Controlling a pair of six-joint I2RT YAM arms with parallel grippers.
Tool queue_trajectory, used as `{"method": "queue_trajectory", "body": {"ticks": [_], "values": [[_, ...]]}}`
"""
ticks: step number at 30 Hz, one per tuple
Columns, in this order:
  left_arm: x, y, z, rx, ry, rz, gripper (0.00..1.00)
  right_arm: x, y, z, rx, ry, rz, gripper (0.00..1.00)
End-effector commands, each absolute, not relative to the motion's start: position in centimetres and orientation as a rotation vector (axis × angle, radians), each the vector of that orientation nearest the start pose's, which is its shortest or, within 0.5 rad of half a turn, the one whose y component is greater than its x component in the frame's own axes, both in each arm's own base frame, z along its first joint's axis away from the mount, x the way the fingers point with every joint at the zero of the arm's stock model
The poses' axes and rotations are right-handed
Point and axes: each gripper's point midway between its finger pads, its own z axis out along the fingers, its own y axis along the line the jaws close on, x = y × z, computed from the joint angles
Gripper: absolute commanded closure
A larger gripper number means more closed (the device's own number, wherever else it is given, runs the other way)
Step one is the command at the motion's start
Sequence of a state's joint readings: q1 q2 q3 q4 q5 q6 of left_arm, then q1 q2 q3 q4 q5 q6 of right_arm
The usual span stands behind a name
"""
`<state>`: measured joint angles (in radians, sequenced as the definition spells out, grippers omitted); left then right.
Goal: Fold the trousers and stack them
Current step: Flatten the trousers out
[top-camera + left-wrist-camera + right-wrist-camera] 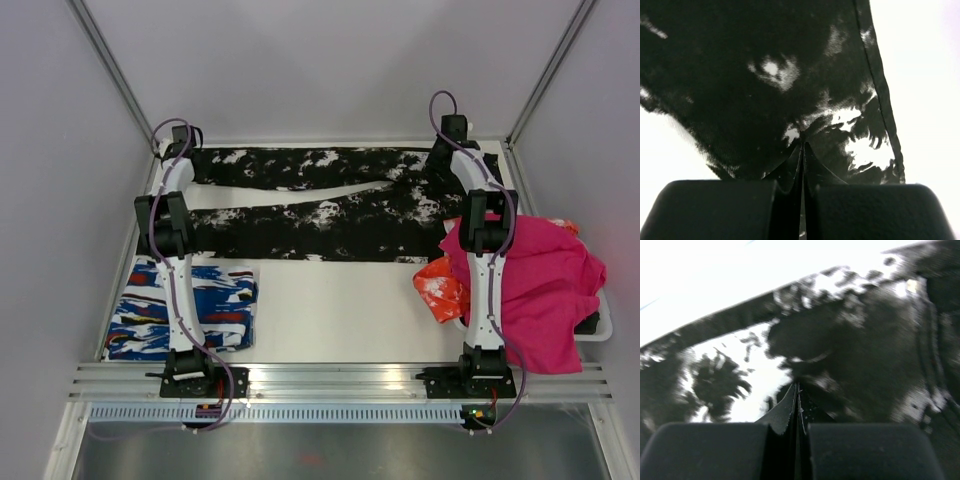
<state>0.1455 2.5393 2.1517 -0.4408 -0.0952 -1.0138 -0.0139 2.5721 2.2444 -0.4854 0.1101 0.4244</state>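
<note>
Top view: trousers lie spread along the table's far edge, legs pointing left; left gripper at their far-left end, right gripper near their crotch; striped folded garment near-left corner; pink cloth right edge.
Left wrist: jaws shut over flat trousers fabric beside a seamed edge.
Right wrist: jaws shut over flat trousers fabric.

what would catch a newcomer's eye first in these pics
The black, white-splattered trousers spread across the far half of the table, the left gripper shut on the leg end at far left and the right gripper shut over the part between crotch and waist. Next, the magenta cloth at the right edge and the blue-white-red folded garment near left.
</note>
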Motion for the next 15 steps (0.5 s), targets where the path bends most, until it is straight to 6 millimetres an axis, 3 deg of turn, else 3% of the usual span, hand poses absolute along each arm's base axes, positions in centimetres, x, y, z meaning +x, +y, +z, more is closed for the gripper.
{"method": "queue_trajectory", "body": {"ticks": [1,7,12,15], "values": [[61.4,9.2,0.5,-1.605,1.972,-0.229,0.98,64.2,2.5,0.9,0.548,2.348,0.126,0.98],[60.2,10.4,0.8,-1.644,1.975,-0.176,0.98,65.2,3.8,-0.3,0.547,2.338,0.145,0.94],[58.1,12.3,1.8,-1.649,1.963,-0.009,0.98,66.9,2.1,0.4,0.591,2.271,0.131,0.94],[57.0,13.3,1.8,-1.688,1.947,0.032,0.98,67.6,2.7,0.5,0.594,2.249,0.202,0.93]]}}
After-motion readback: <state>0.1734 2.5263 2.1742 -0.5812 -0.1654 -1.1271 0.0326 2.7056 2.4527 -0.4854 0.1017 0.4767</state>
